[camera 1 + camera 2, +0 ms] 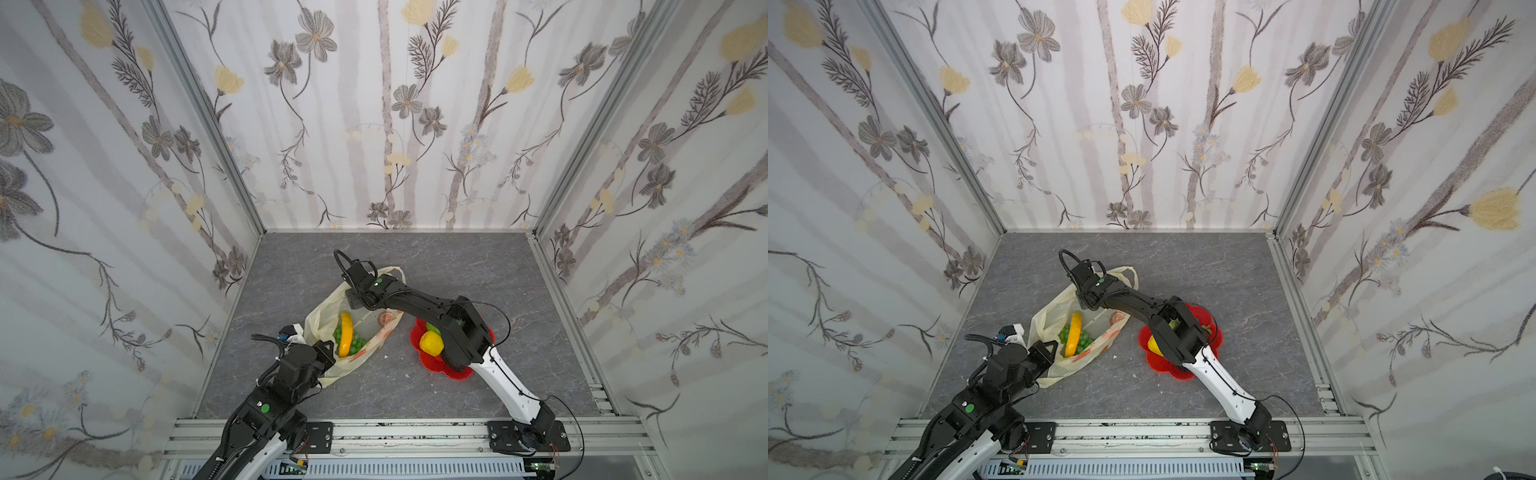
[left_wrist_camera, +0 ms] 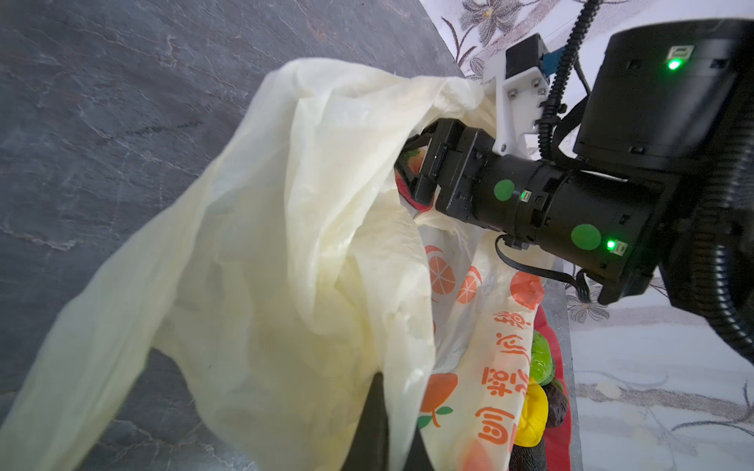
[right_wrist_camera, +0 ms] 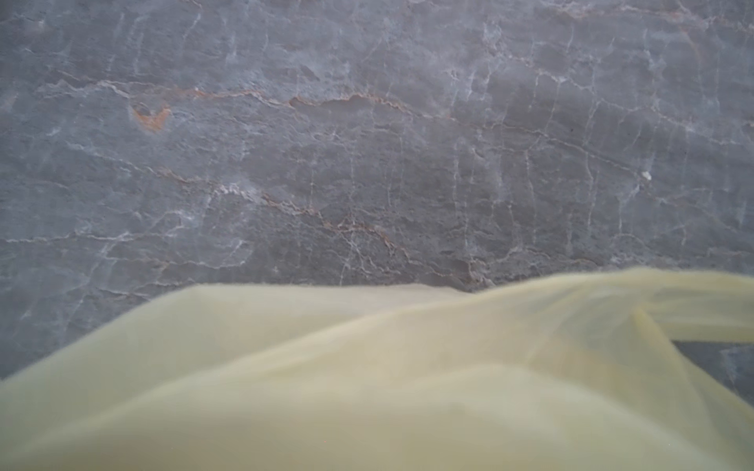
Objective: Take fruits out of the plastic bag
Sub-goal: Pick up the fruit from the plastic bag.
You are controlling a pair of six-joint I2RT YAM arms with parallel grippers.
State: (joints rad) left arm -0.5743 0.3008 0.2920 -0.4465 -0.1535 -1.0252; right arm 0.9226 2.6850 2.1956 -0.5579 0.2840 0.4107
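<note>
The grey, veined tabletop (image 1: 457, 270) stands between walls with flower wallpaper. The task is, I judge, more than half done. On the red plate (image 1: 432, 368) there lie already a bumpy lemon (image 1: 431, 343), a green citrus (image 2: 540, 359) and dark pieces (image 2: 555, 403), while the banana (image 1: 345, 334) and the grape bunch (image 1: 359, 344) are inside the plastic bag (image 1: 320, 320). The bag lies on the tabletop just beside the plate. It is thin, pale yellow, half transparent and wrinkled, with orange print near its bottom. The left gripper (image 1: 328, 353) has its fingers closed on the bag's edge. The right gripper (image 2: 408, 173) reaches into the bag's mouth, and its fingers seem to hold no fruit.
</note>
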